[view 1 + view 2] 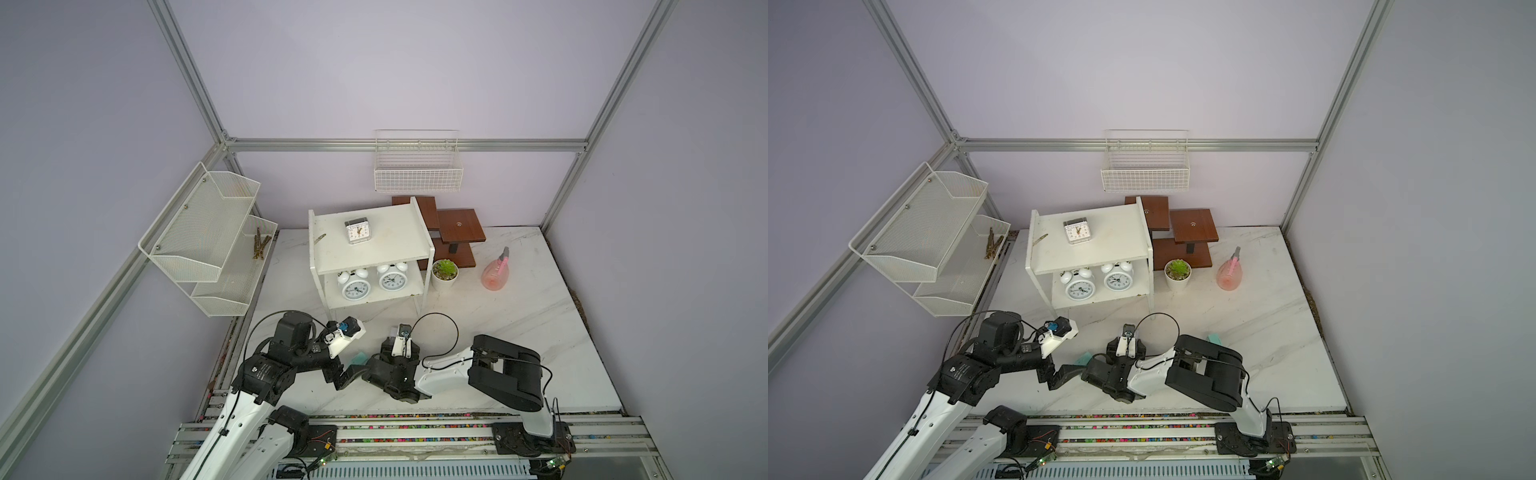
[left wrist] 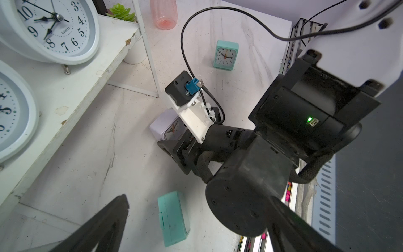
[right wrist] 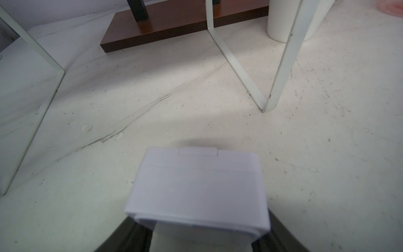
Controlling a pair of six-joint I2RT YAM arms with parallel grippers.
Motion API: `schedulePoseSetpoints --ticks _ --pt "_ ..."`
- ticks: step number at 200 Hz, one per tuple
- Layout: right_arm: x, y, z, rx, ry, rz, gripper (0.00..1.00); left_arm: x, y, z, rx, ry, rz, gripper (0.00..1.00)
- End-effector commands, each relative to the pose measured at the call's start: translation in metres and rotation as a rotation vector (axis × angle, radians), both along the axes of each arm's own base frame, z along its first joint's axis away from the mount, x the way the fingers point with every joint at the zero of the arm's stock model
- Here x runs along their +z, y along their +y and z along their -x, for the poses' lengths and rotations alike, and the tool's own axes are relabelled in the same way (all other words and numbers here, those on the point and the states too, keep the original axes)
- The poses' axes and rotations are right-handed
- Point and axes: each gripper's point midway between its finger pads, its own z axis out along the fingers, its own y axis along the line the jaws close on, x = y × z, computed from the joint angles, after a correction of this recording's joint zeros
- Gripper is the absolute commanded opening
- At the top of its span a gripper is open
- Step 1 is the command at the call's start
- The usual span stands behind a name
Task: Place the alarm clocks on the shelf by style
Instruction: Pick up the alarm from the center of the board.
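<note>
Before shelf, right gripper pinches white clock; left gripper spread. Grasp in hand. Next, judged: lift onto shelf top beside grey clock.

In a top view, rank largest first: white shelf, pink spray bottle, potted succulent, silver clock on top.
white shelf
pink spray bottle
potted succulent and silver clock: look alike; the clock sits nearer the camera, so unranked

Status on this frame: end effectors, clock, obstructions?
Left end effector open, empty, near the upright mint clock. Right end effector shut on white square clock, down low. Shelf legs just ahead.
</note>
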Motion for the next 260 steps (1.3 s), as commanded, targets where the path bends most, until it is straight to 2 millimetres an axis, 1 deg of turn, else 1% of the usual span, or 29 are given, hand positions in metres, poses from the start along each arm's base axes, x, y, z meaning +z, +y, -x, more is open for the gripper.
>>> schedulePoseSetpoints --ticks 1,29,75,104,134,155,202,208,210,214,228,260 --pt "0.004 -0.001 -0.004 -0.009 -0.021 0.023 0.61 0.000 -0.003 0.004 -0.031 -0.012 0.006 1.00" --pt "0.008 -0.001 -0.002 0.004 -0.020 0.026 0.59 0.000 -0.002 0.004 -0.030 -0.013 0.006 1.00" --pt "0.022 -0.003 0.005 0.028 -0.022 0.012 0.55 0.000 -0.002 0.004 -0.031 -0.013 0.007 1.00" --pt "0.035 -0.004 0.010 0.045 -0.023 0.000 0.50 0.000 -0.003 0.004 -0.032 -0.015 0.007 1.00" --pt "0.051 -0.005 0.016 0.072 -0.012 0.001 0.48 0.000 -0.003 0.004 -0.032 -0.016 0.008 1.00" --pt "0.070 -0.009 0.022 0.093 -0.007 0.003 0.47 0.000 -0.002 0.004 -0.032 -0.017 0.007 1.00" --pt "0.124 -0.025 0.036 0.183 0.023 0.015 0.47 0.000 -0.003 0.005 -0.037 -0.017 0.009 1.00" --pt "0.126 -0.027 0.037 0.192 0.034 0.036 0.47 0.000 -0.003 0.005 -0.036 -0.018 0.009 1.00" --pt "0.135 -0.028 0.038 0.195 0.028 0.019 0.47 0.000 -0.003 0.005 -0.037 -0.017 0.009 1.00" --pt "0.141 -0.030 0.039 0.201 0.031 0.019 0.46 0.000 -0.003 0.005 -0.037 -0.017 0.009 1.00" --pt "0.157 -0.035 0.042 0.216 0.044 0.045 0.46 0.000 -0.003 0.005 -0.038 -0.016 0.010 1.00" --pt "0.193 -0.037 0.046 0.269 0.055 0.082 0.46 0.001 -0.003 0.006 -0.038 -0.021 0.011 1.00"
